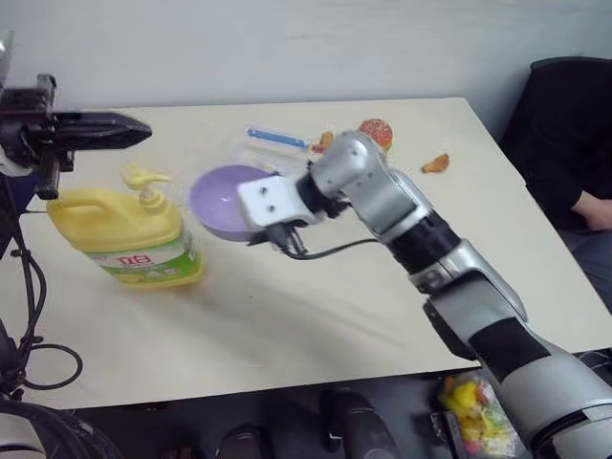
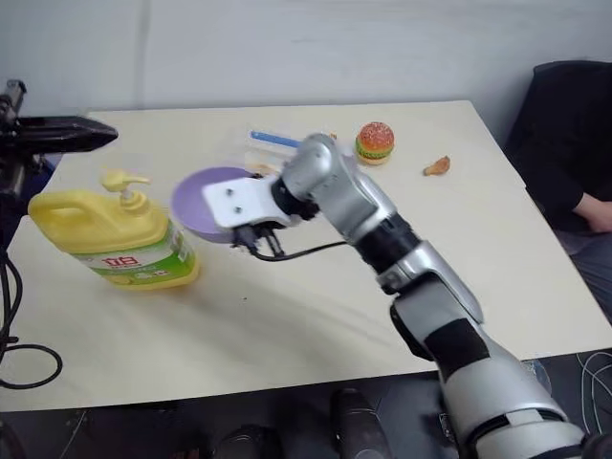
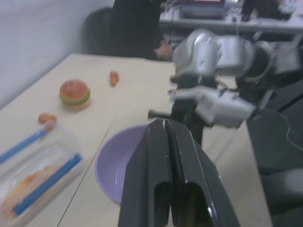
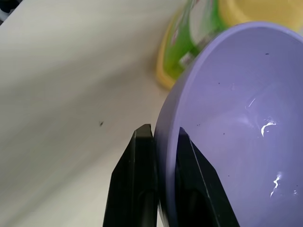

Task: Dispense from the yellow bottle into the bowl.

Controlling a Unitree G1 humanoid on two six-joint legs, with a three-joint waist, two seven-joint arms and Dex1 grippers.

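Observation:
The yellow bottle point(image 1: 124, 234) stands upright at the table's left side, its pump top point(image 1: 143, 178) pointing right. Just right of it hangs the purple bowl point(image 1: 218, 196), tilted and lifted off the table, empty apart from a few wet glints point(image 4: 236, 104). My right gripper point(image 4: 163, 133) is shut on the bowl's rim, one finger inside and one outside. My left gripper point(image 1: 136, 130) hovers level above and behind the pump, pointing right, fingers together point(image 3: 164, 125) with nothing in them. It is not touching the bottle.
A clear box with blue clips point(image 1: 273, 143) lies behind the bowl. A toy burger point(image 2: 375, 141) and a small orange food piece point(image 2: 437, 166) sit at the far right of the table point(image 1: 316, 316). A person point(image 1: 574, 163) sits beyond the right edge.

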